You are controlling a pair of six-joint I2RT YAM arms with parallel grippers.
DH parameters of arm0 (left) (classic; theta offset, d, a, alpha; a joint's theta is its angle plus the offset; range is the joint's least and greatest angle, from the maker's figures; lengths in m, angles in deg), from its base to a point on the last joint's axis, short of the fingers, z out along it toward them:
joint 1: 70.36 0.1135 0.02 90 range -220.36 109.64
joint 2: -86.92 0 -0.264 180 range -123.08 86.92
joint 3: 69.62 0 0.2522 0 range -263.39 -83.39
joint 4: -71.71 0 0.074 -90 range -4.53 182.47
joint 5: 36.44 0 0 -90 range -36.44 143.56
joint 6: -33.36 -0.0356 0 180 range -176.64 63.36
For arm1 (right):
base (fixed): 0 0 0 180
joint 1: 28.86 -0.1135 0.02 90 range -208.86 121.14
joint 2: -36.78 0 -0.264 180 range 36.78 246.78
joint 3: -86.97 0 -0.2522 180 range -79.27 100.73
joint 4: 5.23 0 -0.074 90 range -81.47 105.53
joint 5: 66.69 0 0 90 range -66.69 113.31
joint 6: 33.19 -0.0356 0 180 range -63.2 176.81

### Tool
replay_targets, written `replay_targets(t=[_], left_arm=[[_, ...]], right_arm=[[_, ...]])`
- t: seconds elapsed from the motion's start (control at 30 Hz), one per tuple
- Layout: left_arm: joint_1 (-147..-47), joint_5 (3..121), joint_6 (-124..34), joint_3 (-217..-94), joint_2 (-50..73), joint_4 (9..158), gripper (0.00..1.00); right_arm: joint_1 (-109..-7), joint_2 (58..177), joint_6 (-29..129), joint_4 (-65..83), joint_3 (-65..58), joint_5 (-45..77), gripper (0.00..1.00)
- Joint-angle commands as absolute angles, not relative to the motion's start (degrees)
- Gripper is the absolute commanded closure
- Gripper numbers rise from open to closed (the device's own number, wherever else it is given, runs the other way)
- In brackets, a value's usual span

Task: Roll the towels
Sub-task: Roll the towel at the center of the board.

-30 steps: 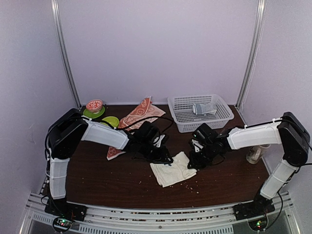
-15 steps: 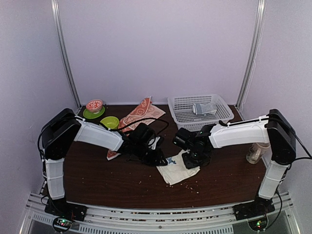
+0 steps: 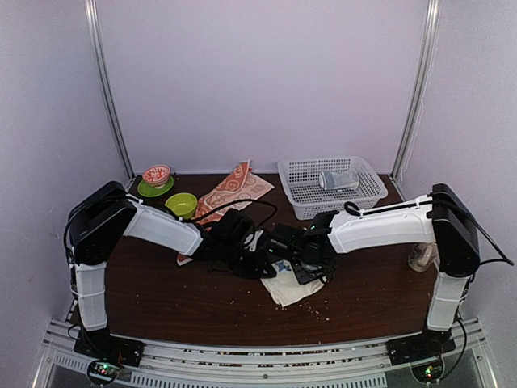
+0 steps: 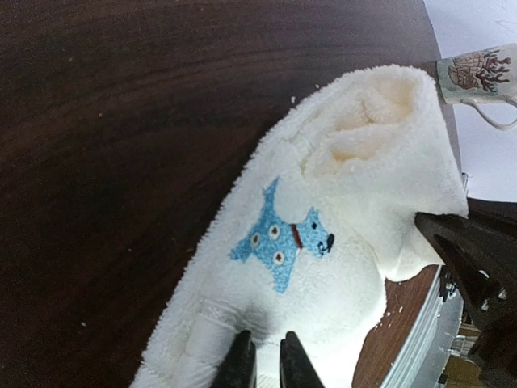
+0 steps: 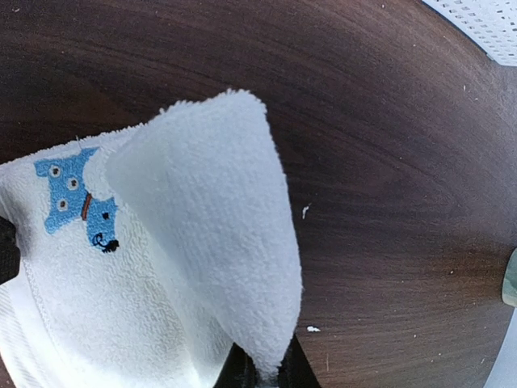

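The cream-white towel (image 3: 292,287) lies mid-table, partly folded over itself, with its blue dog mark (image 4: 279,242) facing up. My left gripper (image 3: 265,263) sits at the towel's left edge, its fingers (image 4: 242,368) pinched narrowly on the cloth. From the other side my right gripper (image 3: 305,263) is shut on a lifted flap (image 5: 202,218) of the same towel and holds it beside the blue mark (image 5: 77,198). In the left wrist view the flap curls into a loose hollow tube (image 4: 363,137). The orange-red towel (image 3: 230,192) with white circles lies spread at the back left.
A white mesh basket (image 3: 367,194) at the back right holds a pale grey-blue bundle (image 3: 338,179). A green bowl (image 3: 182,202) and a green plate with a red bowl (image 3: 156,176) sit back left. A patterned mug (image 3: 422,257) stands at the right edge.
My right gripper has turned and risen a little, folding the towel's edge over towards the left gripper, so the towel looks narrower. The left jaws have drawn in on the cloth.
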State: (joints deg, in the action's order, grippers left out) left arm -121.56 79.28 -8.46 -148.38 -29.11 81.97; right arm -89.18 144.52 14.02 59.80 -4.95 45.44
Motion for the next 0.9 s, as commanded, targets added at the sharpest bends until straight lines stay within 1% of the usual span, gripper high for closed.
replay_targets(t=[0.0,0.2,0.47,0.67,0.87], left_arm=[[-121.1,80.4,-7.5,-147.4,-29.6,78.6,0.88],[-121.2,80.6,-7.3,-147.1,-29.7,78.1,0.89],[-121.1,80.7,-7.3,-147.0,-29.7,77.8,0.90],[-121.1,80.8,-7.1,-146.6,-29.8,77.6,0.90],[-121.1,81.0,-7.2,-146.7,-29.7,77.7,0.90]], right_arm=[[-90.5,146.5,12.7,59.6,-3.5,46.4,1.00],[-90.9,145.6,12.7,57.9,-3.8,44.6,0.82],[-90.9,142.9,13.5,52.7,-6.0,39.3,0.63],[-90.9,141.5,14.2,48.4,-7.7,36.1,0.57],[-90.9,140.3,14.7,46.4,-8.6,34.9,0.54]])
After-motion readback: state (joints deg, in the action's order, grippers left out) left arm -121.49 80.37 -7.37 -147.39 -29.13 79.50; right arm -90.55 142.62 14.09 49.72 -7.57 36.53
